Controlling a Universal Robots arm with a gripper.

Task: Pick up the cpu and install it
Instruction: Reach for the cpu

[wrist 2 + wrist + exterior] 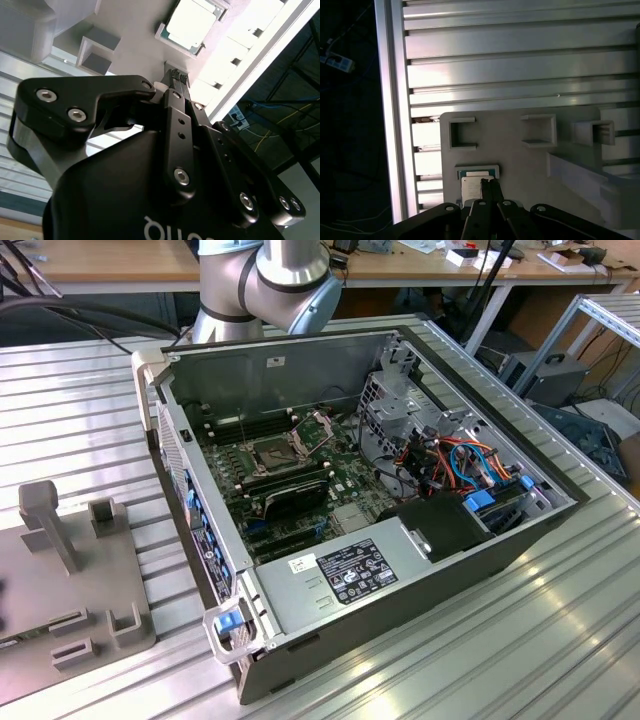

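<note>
The cpu (192, 22) is a small square chip with a bright silver top, lying flat in a shallow recess of the grey fixture plate (135, 45). In the first wrist view the cpu (471, 186) lies just under my black fingertips. My gripper (176, 77) hangs over the plate with its two thin fingers pressed together, shut on nothing. The gripper (490, 183) does not touch the chip. In the exterior view the dark square socket (272, 452) sits on the motherboard inside the open computer case, its hinged metal frame (318, 425) raised.
The open computer case (480, 540) holds a power supply (340, 575), a long black card (292, 496) and coloured cables (455, 465). The fixture plate (110, 570) has upright posts (45, 520) and small brackets. The slatted table's edge (395, 125) runs close beside the plate.
</note>
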